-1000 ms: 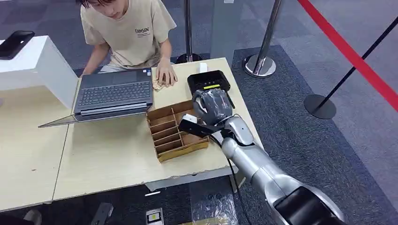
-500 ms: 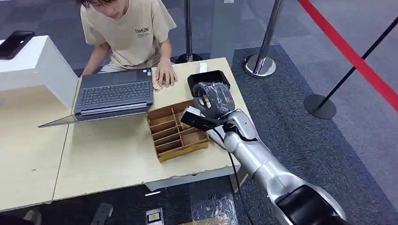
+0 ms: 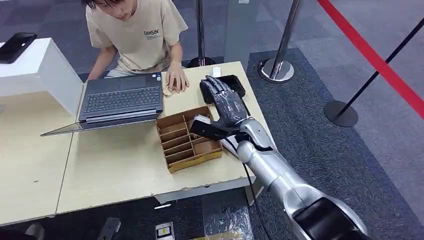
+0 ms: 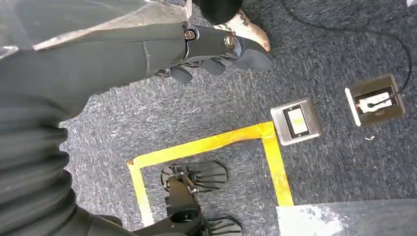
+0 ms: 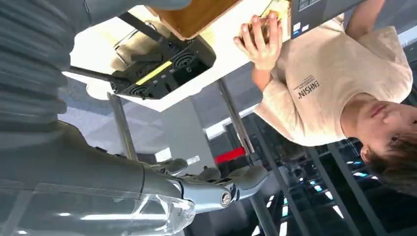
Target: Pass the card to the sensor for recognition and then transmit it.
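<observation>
Right hand (image 3: pixel 226 101) hovering flat over the sensor (image 3: pixel 235 83)
Its fingers (image 3: pixel 216 85) are lying spread, gripping nothing visible; no card is showing, so recognition may be failing.

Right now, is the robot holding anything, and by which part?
Nothing is held: the right hand is spread open above the card reader, and the left hand hangs free.

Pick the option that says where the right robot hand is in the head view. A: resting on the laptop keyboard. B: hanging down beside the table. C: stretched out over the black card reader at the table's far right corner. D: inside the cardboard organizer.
C: the right robot hand reaches with fingers extended over the black card reader, past the cardboard organizer and away from the laptop.
</observation>
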Controlling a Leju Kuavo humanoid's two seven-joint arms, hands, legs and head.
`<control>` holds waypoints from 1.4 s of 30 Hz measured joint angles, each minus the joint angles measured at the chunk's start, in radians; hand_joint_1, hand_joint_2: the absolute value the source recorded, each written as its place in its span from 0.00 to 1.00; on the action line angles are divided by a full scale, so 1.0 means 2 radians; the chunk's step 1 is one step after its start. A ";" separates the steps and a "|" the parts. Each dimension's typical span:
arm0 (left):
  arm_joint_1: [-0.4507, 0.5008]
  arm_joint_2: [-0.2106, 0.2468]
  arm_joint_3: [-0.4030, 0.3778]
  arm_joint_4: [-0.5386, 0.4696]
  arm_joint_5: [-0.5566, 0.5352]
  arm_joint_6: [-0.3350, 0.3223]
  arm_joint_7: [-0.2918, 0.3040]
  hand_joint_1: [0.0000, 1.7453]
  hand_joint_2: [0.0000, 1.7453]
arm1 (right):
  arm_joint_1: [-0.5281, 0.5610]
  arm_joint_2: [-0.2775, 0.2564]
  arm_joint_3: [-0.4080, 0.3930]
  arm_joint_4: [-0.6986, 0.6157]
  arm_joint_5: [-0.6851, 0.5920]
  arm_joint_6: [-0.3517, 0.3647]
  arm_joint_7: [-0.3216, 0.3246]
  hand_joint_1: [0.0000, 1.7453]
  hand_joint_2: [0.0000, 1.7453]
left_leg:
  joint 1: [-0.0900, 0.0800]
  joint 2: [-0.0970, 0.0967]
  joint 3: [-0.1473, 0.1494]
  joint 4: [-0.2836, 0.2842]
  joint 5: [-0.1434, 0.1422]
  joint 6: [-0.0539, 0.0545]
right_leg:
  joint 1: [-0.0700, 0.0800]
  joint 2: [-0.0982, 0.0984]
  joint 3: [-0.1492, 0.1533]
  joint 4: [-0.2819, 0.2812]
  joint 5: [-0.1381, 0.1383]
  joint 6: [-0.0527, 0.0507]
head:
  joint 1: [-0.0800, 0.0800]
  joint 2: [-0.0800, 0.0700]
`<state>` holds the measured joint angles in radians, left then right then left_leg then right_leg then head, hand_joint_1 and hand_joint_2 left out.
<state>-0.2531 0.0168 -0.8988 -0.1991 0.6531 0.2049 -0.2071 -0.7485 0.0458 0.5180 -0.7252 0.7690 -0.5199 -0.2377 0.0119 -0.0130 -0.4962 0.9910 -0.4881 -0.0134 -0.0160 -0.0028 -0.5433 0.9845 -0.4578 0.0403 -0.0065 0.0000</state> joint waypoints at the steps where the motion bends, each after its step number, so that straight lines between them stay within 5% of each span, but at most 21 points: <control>1: 0.000 0.000 0.000 0.000 0.000 0.000 0.000 0.00 1.00 | 0.000 0.001 0.000 0.001 0.000 0.000 0.000 0.26 1.00 | 0.000 0.000 0.000 0.000 0.000 0.000 | 0.000 0.000 0.000 0.000 0.000 0.000 | 0.000 0.000; 4: 0.000 0.000 0.000 0.000 -0.001 0.000 0.000 0.00 1.00 | 0.001 0.002 0.001 0.002 0.000 0.000 0.000 0.35 1.00 | 0.000 0.000 0.000 0.000 0.000 0.000 | 0.000 0.000 0.000 0.000 0.000 0.000 | 0.000 0.000; 19: -0.001 0.000 0.000 0.000 0.000 -0.002 0.001 0.00 1.00 | 0.004 0.013 0.005 0.016 -0.002 -0.002 -0.003 0.28 1.00 | 0.000 0.000 0.000 0.000 0.000 0.000 | 0.000 0.000 0.000 0.000 0.000 0.000 | 0.000 0.000; 30: -0.003 -0.001 0.000 0.000 -0.004 -0.005 0.002 0.00 1.00 | 0.004 0.025 0.007 0.037 -0.004 -0.006 -0.007 0.44 1.00 | 0.000 0.000 0.000 0.000 0.000 0.000 | 0.000 0.000 0.000 0.000 0.000 0.000 | 0.000 0.000; 31: -0.003 -0.001 0.000 0.000 -0.004 -0.005 0.002 0.00 1.00 | 0.004 0.027 0.008 0.039 -0.004 -0.007 -0.007 0.70 1.00 | 0.000 0.000 0.000 0.000 0.000 0.000 | 0.000 0.000 0.000 0.000 0.000 0.000 | 0.000 0.000; 32: -0.004 -0.001 0.000 0.000 -0.004 -0.005 0.002 0.00 1.00 | 0.004 0.028 0.008 0.042 -0.004 -0.009 -0.008 0.84 1.00 | 0.000 0.000 0.000 0.000 0.000 0.000 | 0.000 0.000 0.000 0.000 0.000 0.000 | 0.000 0.000; 36: -0.005 -0.002 0.000 0.000 -0.005 -0.006 0.003 0.00 1.00 | 0.004 0.034 0.010 0.051 -0.003 -0.010 -0.008 0.69 1.00 | 0.000 0.000 0.000 0.000 0.000 0.000 | 0.000 0.000 0.000 0.000 0.000 0.000 | 0.000 0.000; 38: -0.005 -0.002 0.000 0.000 -0.006 -0.006 0.003 0.00 1.00 | 0.004 0.035 0.010 0.055 -0.004 -0.011 -0.010 0.49 1.00 | 0.000 0.000 0.000 0.000 0.000 0.000 | 0.000 0.000 0.000 0.000 0.000 0.000 | 0.000 0.000; 42: -0.005 -0.002 0.000 0.000 -0.006 -0.006 0.004 0.00 1.00 | 0.004 0.037 0.011 0.061 -0.006 -0.013 -0.013 0.44 1.00 | 0.000 0.000 0.000 0.000 0.000 0.000 | 0.000 0.000 0.000 0.000 0.000 0.000 | 0.000 0.000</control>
<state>-0.2641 0.0126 -0.8988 -0.1995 0.6413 0.1926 -0.1991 -0.7401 0.1194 0.5394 -0.6031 0.7572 -0.5462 -0.2632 0.0119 -0.0130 -0.4964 0.9910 -0.4881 -0.0134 -0.0159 -0.0028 -0.5434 0.9845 -0.4578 0.0403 -0.0065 0.0000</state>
